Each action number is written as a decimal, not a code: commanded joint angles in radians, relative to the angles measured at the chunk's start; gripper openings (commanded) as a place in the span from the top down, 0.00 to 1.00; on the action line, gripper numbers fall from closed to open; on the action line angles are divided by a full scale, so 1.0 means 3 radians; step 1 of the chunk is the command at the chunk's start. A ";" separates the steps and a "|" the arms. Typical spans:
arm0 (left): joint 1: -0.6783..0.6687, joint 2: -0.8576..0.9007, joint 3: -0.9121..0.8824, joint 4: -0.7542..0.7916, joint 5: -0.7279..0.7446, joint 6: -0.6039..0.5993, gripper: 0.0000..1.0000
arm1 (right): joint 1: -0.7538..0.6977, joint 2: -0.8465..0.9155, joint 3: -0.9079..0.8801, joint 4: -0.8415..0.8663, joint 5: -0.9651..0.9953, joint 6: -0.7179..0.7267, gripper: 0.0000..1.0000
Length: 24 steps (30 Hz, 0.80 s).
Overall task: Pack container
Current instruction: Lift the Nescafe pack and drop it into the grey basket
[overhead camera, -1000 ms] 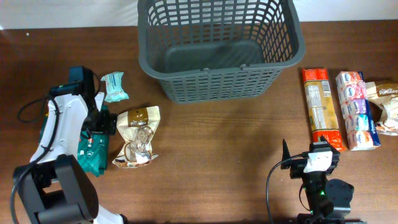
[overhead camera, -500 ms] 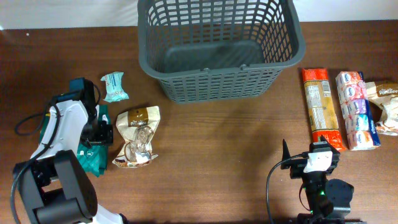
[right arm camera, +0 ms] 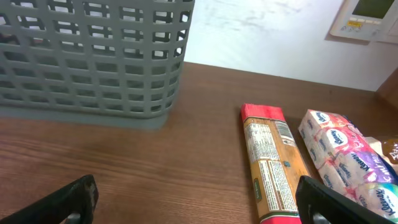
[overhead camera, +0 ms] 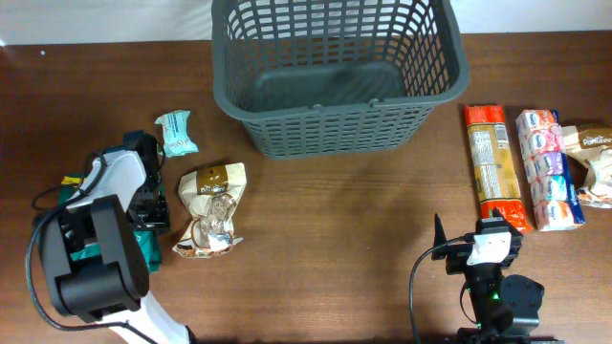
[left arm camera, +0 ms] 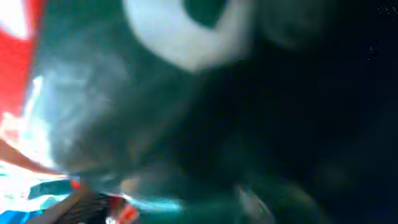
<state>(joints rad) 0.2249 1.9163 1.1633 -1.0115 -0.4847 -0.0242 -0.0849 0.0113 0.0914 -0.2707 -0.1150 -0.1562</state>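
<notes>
My left gripper [overhead camera: 145, 203] hangs right against the green packet [overhead camera: 145, 250], too close and blurred to tell whether it's gripping, with the basket [overhead camera: 335, 129] farther up the table to its right.

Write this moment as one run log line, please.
left tool: at green packet, grip unclear | right tool: open, holds nothing | dark grey basket: empty

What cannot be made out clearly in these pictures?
Left wrist view: a blurred green packet fills it, too close; no fingers show.
Overhead: the left arm covers the left gripper and most of that packet; grasp unclear.
Overhead: the right edge cuts the beige packet; the top edge cuts the basket at its far rim.
</notes>
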 commanded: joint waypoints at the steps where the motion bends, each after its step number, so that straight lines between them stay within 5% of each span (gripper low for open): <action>1: 0.0039 0.0268 -0.0122 0.0083 0.0244 -0.0034 0.78 | 0.0023 -0.0019 -0.0022 -0.0006 -0.0018 0.0041 0.01; 5: 0.0039 0.0268 -0.0122 0.0109 0.0332 -0.0032 0.98 | 0.0023 -0.0019 -0.0022 -0.0006 -0.0018 0.0039 0.01; 12: 0.0039 0.0248 0.0108 0.0005 0.0855 0.0174 0.98 | 0.0023 -0.0019 -0.0022 -0.0006 -0.0019 0.0041 0.01; 24: 0.0039 -0.0118 0.1953 -0.1204 0.1307 0.0395 0.98 | 0.0023 -0.0019 -0.0022 -0.0006 -0.0018 0.0039 0.01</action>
<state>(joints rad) 0.2417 1.9430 1.6135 -1.3247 -0.1524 0.0605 -0.0849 0.0109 0.0914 -0.2710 -0.1150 -0.1558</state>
